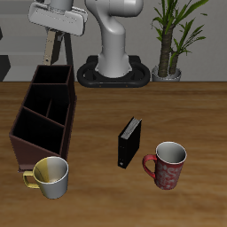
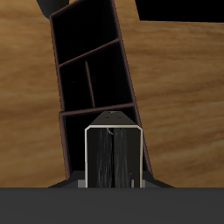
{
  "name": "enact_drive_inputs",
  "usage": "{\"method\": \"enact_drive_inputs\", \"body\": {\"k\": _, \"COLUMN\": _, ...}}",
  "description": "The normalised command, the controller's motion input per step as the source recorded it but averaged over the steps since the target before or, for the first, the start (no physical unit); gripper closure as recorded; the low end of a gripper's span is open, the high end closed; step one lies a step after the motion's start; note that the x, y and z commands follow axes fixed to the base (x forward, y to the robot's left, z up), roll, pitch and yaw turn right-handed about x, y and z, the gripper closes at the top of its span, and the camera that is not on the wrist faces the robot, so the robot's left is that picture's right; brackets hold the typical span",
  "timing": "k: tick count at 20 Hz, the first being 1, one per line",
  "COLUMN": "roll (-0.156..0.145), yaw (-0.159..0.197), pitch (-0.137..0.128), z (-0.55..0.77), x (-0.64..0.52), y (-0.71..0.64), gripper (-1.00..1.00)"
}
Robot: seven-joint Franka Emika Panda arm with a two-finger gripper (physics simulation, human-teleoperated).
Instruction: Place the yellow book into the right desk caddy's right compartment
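My gripper (image 1: 51, 35) is shut on the yellow book (image 1: 50, 49), a thin pale strip hanging upright from the fingers. It hangs in the air just above the back end of the right desk caddy (image 1: 25, 135), the long dark brown box split by panels. In the wrist view the book (image 2: 112, 157) shows end-on, straight over the caddy's end section nearest the robot base (image 2: 87, 121). The other sections (image 2: 83, 39) stretch away beyond it. The book does not touch the caddy. I cannot tell for sure which end section is the right compartment.
A black book (image 1: 130, 142) stands upright mid-table. A red patterned mug (image 1: 167, 165) stands beside it near the front edge. A yellowish mug (image 1: 50, 176) stands at the caddy's front end. The robot base (image 1: 113, 66) and a potted plant (image 1: 170, 40) are at the back.
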Motion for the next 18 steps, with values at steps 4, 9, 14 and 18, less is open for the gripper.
{"method": "enact_drive_inputs", "body": {"k": 4, "roll": -0.007, "yaw": -0.03, "pitch": 0.022, "z": -0.12, "x": 0.05, "y": -0.07, "gripper": 1.0}}
{"method": "enact_drive_inputs", "body": {"k": 9, "roll": 0.007, "yaw": -0.023, "pitch": 0.006, "z": -0.12, "x": -0.02, "y": 0.03, "gripper": 1.0}}
{"method": "enact_drive_inputs", "body": {"k": 14, "roll": -0.003, "yaw": -0.014, "pitch": 0.022, "z": -0.21, "x": 0.0, "y": 0.01, "gripper": 1.0}}
{"method": "enact_drive_inputs", "body": {"k": 18, "roll": -0.008, "yaw": -0.007, "pitch": 0.028, "z": -0.17, "x": 0.07, "y": -0.04, "gripper": 1.0}}
